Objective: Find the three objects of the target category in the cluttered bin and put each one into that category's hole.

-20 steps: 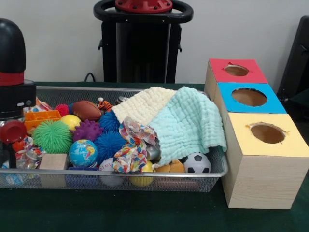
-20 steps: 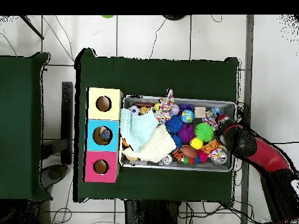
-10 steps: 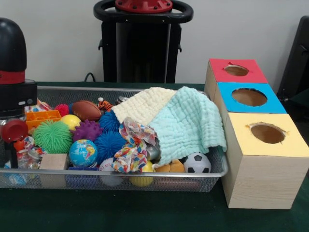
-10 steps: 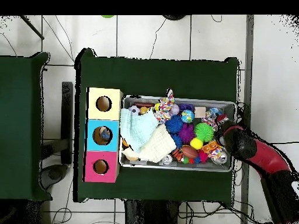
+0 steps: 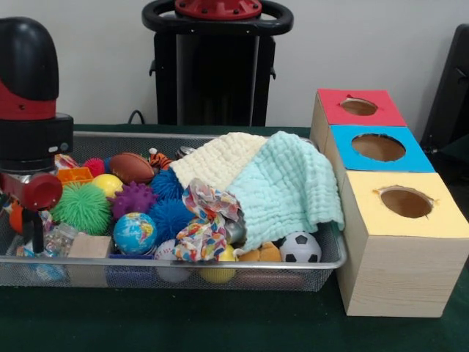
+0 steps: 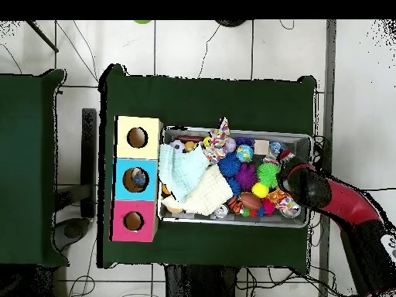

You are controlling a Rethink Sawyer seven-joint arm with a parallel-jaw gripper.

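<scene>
A wire mesh bin (image 5: 322, 265) holds a heap of toys: a green spiky ball (image 5: 79, 207), a yellow ball (image 5: 108, 183), a purple spiky ball (image 5: 132, 196), blue spiky balls (image 5: 168, 216), a globe ball (image 5: 135, 233), a brown football (image 5: 132, 167), a soccer ball (image 5: 299, 248) and a wooden block (image 5: 89, 246). My gripper (image 5: 33, 220) hangs low in the bin's left end, beside the green spiky ball and over crinkly wrappers. From overhead the gripper (image 6: 283, 167) sits at the bin's right end. Its tips are hidden among the clutter.
A cream cloth (image 5: 220, 158), a mint cloth (image 5: 286, 187) and a colourful patterned rag (image 5: 205, 220) cover part of the heap. Right of the bin stand three boxes with round holes: red (image 5: 359, 108), blue (image 5: 379, 147), yellow (image 5: 405, 202). An orange tray (image 5: 73, 174) lies behind the gripper.
The arm has moved further over the bin, rightward in the front view and toward the green spiky ball. The globe ball and wooden block have shifted slightly right.
</scene>
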